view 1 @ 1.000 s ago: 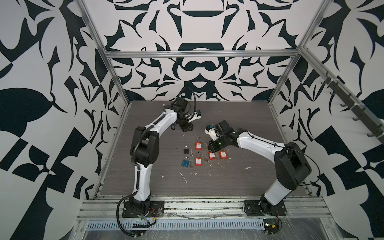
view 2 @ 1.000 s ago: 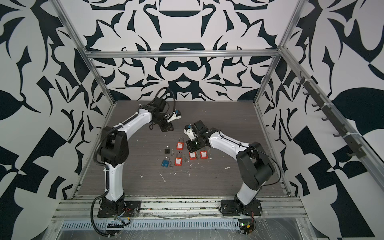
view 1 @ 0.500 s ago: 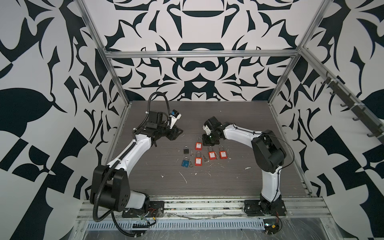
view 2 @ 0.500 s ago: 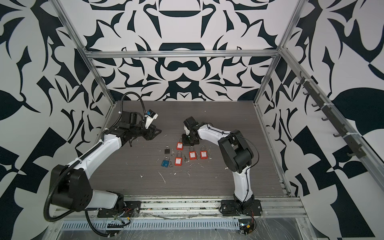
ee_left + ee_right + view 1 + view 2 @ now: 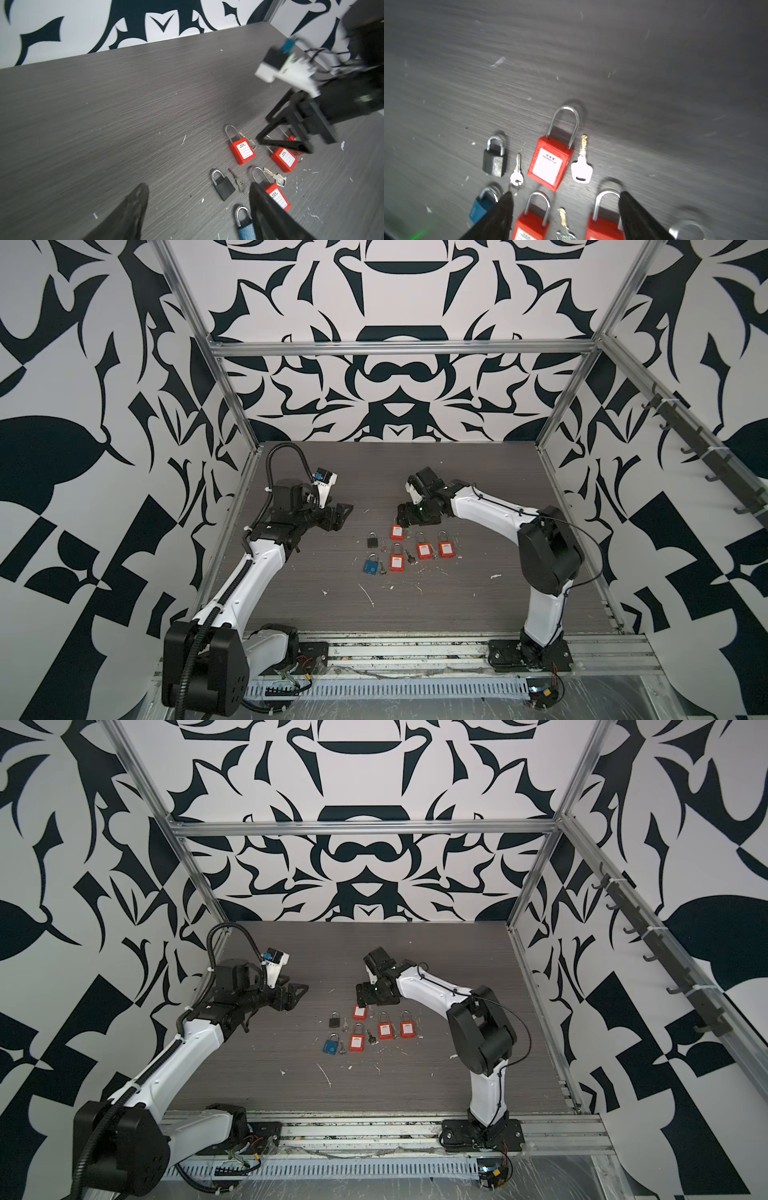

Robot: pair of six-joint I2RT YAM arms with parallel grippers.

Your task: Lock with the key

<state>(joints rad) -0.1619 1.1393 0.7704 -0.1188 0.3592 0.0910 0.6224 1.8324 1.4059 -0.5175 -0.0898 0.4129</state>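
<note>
Hands at the moment of release. Both hands stand spread and empty. The right hand [image 5: 405, 517], pressed together a second ago, has opened wide just behind the rearmost red padlock [image 5: 397, 531]; the left hand [image 5: 343, 515] has widened too, while its arm has swung off toward the left edge of the surface [image 5: 478, 605]. All six padlocks [image 5: 423, 551] lie flat near the middle of the surface, where they lay a second ago, with loose keys [image 5: 411, 559] beside them; none is held. By this reading a handling step has probably just ended, and neither lock nor key is under control at present. Both top views give the layout but render the keys as mere specks. The right wrist view resolves the rearmost red padlock [image 5: 548, 166], its shackle apparently seated at both legs, with a pale-headed key [image 5: 581, 168] just beside it, not inserted, and a black padlock [image 5: 494, 160] next to a ringed key [image 5: 517, 175]. Only the left wrist view shows the right hand [image 5: 286, 137] from the side, spread and low beside the red padlocks.
</note>
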